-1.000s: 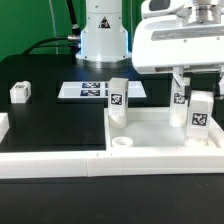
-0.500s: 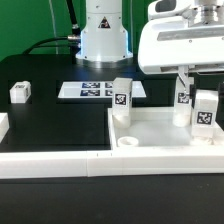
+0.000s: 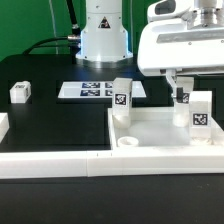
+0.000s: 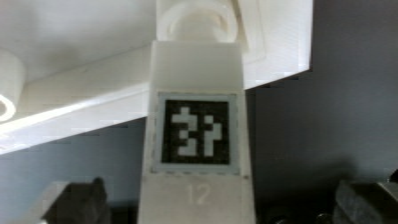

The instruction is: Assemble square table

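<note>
Square table top point(image 3: 160, 135) lies on the black table point(image 3: 50, 120) at the exterior view's right, with a long white rail point(image 3: 60, 162) across its front. Three tagged legs stand in it: a corner leg point(image 3: 121, 100), a middle leg point(image 3: 201, 113), and a right leg point(image 3: 182, 96) just under the tool point(image 3: 180, 84). The tool's fingertips point(image 4: 80, 198) are spread, clear of the right leg's sides. A loose leg point(image 3: 20, 92) sits well apart, near the marker board point(image 3: 100, 90). Figures under the tag point(image 4: 196, 130) read 12.
</note>
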{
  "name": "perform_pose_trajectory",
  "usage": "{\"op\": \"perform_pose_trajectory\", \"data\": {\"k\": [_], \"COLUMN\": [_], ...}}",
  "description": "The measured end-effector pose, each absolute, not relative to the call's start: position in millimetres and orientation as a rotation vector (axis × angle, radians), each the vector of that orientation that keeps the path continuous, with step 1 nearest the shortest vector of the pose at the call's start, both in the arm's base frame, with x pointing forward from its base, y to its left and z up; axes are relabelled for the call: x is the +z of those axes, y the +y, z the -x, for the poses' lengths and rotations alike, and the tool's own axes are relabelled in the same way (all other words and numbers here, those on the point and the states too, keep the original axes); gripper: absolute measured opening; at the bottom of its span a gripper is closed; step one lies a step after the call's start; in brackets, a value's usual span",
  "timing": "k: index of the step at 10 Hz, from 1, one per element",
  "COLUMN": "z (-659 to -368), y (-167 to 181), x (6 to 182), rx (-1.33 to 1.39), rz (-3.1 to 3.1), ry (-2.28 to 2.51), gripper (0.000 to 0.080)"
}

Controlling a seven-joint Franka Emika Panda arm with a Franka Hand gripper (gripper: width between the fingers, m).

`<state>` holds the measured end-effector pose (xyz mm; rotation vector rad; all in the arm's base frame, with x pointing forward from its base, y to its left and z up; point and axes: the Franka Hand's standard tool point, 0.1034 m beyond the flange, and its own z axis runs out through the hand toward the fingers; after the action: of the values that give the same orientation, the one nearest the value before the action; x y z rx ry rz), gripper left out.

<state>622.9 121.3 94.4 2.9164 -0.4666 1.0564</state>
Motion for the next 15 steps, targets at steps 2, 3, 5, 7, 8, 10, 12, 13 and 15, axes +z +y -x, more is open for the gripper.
{"op": "perform_pose_trajectory", "data": {"k": [2, 3, 5, 7, 8, 10, 12, 13, 15], "z": [-623, -623, -624, -633, -637, -643, -646, -644, -639], "y": [121, 121, 118, 104, 104, 103, 105, 105, 101], "x": [94.1, 93.9, 95.2, 117.5, 118.9, 118.0, 111.1, 105.2, 97.5], "rx": [1.056, 1.055, 1.032, 0.963, 0.894, 0.859, 0.587, 0.501, 0.194], "rz": [-2.916, -2.916, -2.927, -2.984, -3.025, -3.043, -3.147, -3.169, -3.243], "ry": [-0.466, -0.467, -0.466, -0.545, -0.574, -0.605, -0.667, -0.684, -0.741], "gripper": [0.0649, 0.0649, 0.0649, 0.0649, 0.0649, 0.0649, 0.0649, 0.0649, 0.0649]}}
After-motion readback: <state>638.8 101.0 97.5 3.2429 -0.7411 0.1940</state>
